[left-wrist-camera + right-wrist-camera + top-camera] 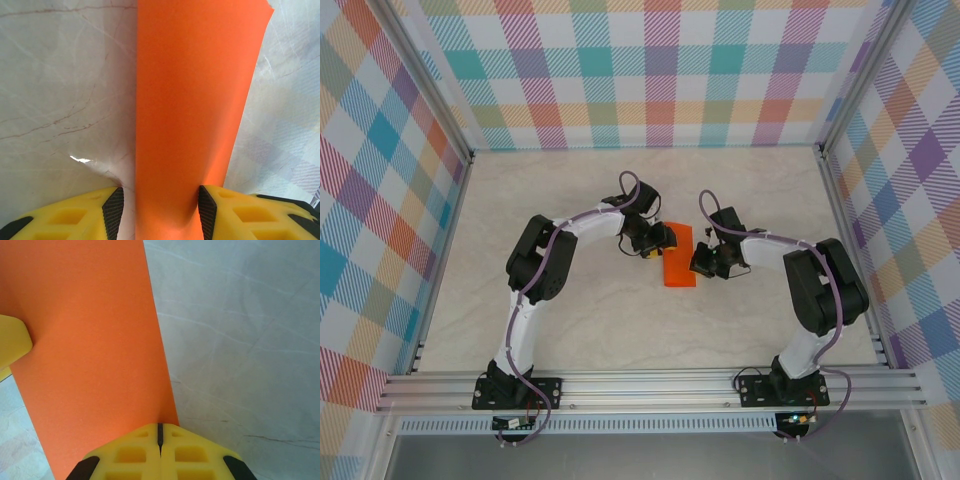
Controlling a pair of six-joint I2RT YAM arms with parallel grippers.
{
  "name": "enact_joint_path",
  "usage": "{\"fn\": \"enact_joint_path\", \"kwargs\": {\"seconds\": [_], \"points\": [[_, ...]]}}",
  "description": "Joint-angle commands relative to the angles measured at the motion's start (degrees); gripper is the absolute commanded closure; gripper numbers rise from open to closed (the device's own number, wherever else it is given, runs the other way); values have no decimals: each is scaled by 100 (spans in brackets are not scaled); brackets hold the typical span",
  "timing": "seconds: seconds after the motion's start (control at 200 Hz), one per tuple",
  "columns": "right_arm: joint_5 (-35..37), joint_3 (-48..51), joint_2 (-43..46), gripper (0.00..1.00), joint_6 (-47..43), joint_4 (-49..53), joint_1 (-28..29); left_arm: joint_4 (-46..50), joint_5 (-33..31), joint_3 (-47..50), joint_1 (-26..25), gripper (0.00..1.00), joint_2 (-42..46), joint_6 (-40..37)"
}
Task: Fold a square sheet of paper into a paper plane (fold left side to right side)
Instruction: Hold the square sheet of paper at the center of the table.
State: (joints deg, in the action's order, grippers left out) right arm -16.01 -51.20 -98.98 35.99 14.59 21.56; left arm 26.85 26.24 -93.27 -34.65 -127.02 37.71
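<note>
Now the folded square sheet of paper (pixel 678 262) lies in the middle of the table (pixel 570 190), between my claws. My left claw (pixel 160 212) stands half-spread, its pads (pixel 114 210) straddling the strip's left edge to steady it. My right claw (pixel 160 432), closed tight, presses the right edge, probably to set the crease.

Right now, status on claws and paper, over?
Left claw jaws apart, orange sheet between them, grip unclear. Right claw shut, tips at the sheet's edge. Sheet a narrow rectangle on the table. Nothing in the way.
</note>
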Motion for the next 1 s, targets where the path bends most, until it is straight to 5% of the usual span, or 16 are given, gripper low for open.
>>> {"fn": "enact_joint_path", "kwargs": {"seconds": [0.0, 0.995], "points": [[59, -127, -92, 97, -67, 69, 42, 348, -279, 55, -85, 53, -315, -6], [146, -216, -249, 97, -194, 283, 50, 435, -359, 11, -85, 55, -363, -38]]}}
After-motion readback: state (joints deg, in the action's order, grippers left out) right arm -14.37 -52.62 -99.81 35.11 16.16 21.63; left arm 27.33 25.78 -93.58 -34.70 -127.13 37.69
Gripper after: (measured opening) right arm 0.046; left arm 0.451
